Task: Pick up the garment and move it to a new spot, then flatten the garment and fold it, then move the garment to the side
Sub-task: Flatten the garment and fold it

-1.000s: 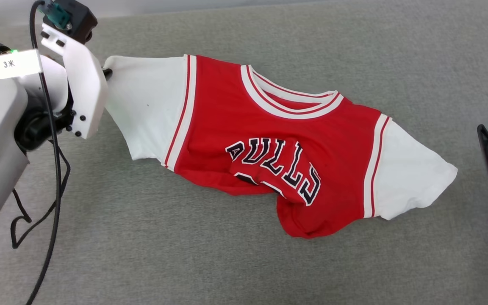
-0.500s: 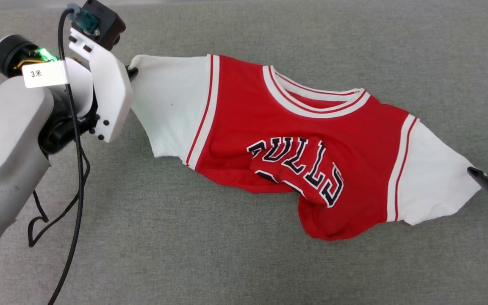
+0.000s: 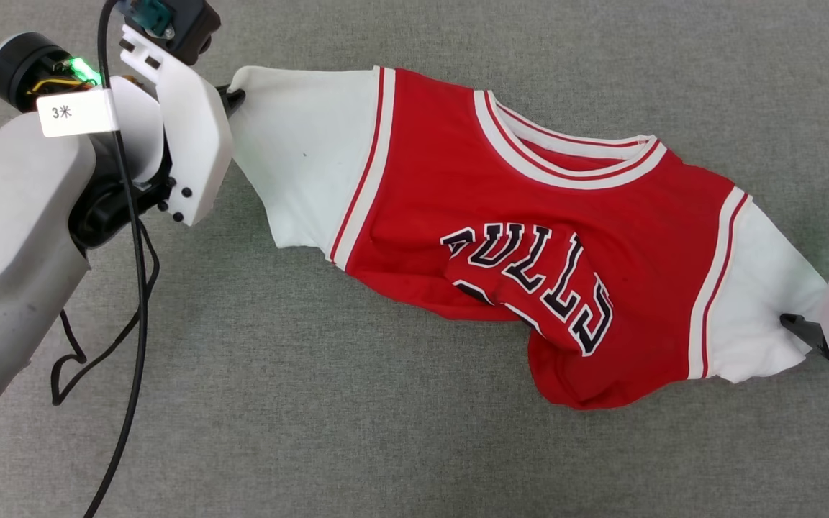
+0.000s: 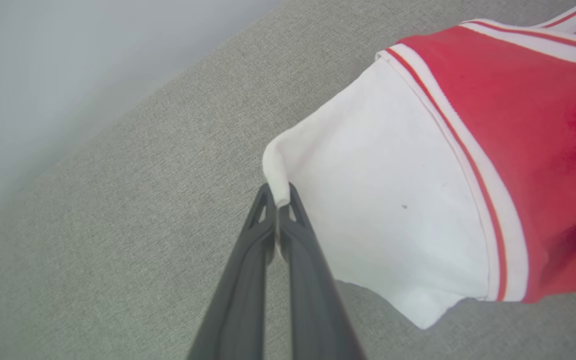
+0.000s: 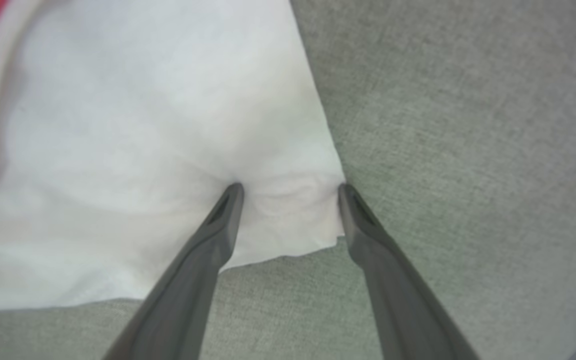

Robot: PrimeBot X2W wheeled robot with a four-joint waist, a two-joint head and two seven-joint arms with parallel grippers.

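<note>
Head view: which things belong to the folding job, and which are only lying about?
Job: red jersey T-shirt; left gripper, shut on its sleeve; right gripper, open at the other sleeve.
Just there: black cable; white label; grey cloth surface.

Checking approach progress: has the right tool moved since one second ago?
Yes. The right tool closed in leftward on the red jersey T-shirt's white sleeve; it stood apart, now its open jaws straddle the edge.
</note>
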